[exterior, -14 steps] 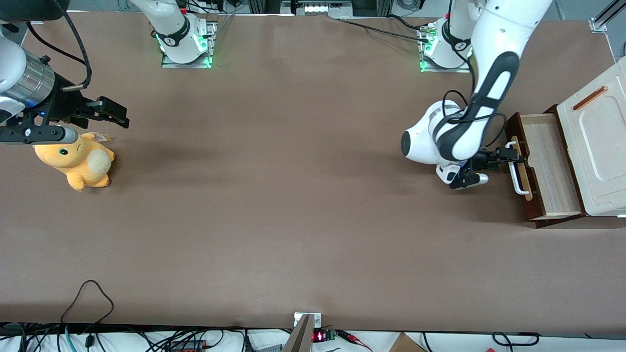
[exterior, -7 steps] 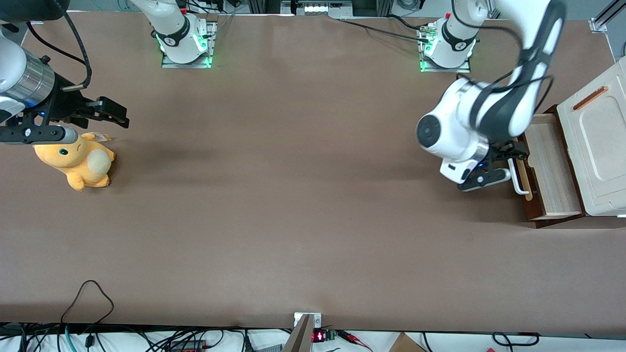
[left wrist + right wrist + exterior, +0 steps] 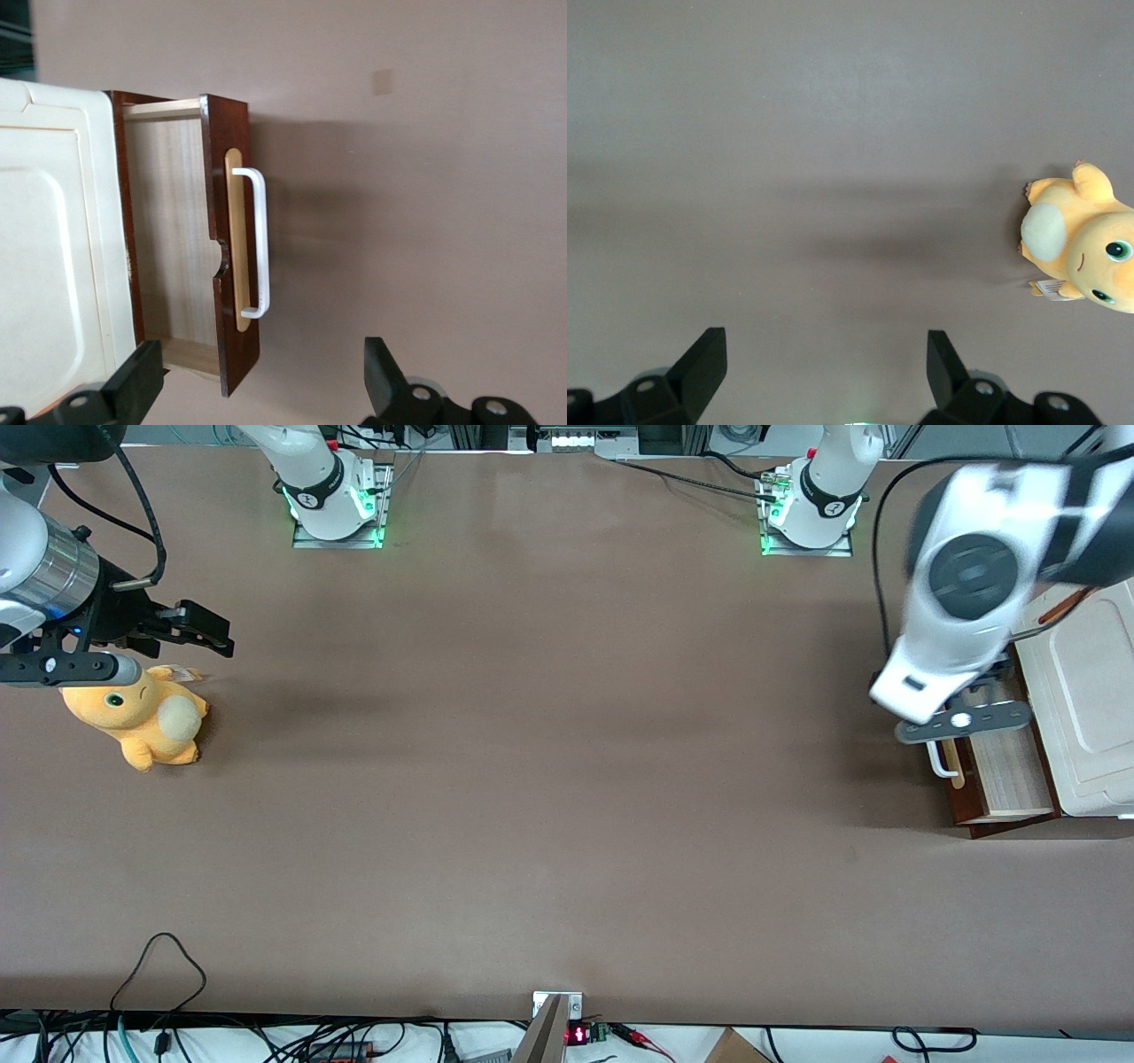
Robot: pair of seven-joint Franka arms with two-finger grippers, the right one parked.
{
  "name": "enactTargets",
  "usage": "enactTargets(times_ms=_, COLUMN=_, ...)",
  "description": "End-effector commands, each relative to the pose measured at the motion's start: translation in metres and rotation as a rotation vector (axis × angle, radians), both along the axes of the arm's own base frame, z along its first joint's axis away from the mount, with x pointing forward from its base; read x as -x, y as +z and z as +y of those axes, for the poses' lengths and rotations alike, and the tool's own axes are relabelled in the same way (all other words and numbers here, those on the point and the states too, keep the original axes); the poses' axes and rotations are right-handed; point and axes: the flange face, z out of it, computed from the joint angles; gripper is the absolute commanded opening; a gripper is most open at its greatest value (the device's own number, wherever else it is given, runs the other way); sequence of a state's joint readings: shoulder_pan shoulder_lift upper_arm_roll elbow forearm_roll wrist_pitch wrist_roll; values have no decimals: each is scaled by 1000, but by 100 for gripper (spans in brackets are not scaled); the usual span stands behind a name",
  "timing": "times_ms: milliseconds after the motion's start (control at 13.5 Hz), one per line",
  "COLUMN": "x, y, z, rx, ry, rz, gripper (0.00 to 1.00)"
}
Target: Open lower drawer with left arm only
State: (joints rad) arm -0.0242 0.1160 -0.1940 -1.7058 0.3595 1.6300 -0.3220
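Observation:
The lower drawer (image 3: 1005, 778) stands pulled out of its cabinet, its pale wood inside showing. Its dark brown front (image 3: 227, 239) carries a white bar handle (image 3: 260, 239) on a pale strip. The left arm (image 3: 961, 598) hangs high above the drawer and covers much of it in the front view. In the left wrist view my gripper (image 3: 257, 390) is open, its black fingers (image 3: 135, 387) wide apart with nothing between them. It is raised well above the handle and touches nothing.
The cream-white cabinet top (image 3: 1094, 691) with its thin copper-coloured handle (image 3: 1059, 609) sits at the working arm's end of the table. An orange plush toy (image 3: 146, 722) lies toward the parked arm's end. Two arm bases (image 3: 811, 509) stand at the table's back edge.
My gripper has come off the drawer's white handle and risen, swinging over the drawer toward the cabinet. The drawer stays pulled out where it was.

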Motion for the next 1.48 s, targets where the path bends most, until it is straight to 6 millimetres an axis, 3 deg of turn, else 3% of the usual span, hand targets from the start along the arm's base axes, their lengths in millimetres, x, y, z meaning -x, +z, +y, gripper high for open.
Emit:
enactTargets(times_ms=0, x=8, y=41, z=15, rx=142, ry=-39, rz=0, gripper=100)
enactTargets(times_ms=295, x=17, y=76, z=63, rx=396, ry=-36, rz=-35, gripper=100)
enactTargets(times_ms=443, x=22, y=84, z=73, rx=412, ry=-21, rz=-58, gripper=100)
enactTargets(times_ms=1403, x=22, y=93, z=78, rx=362, ry=-79, rz=-99, gripper=100)
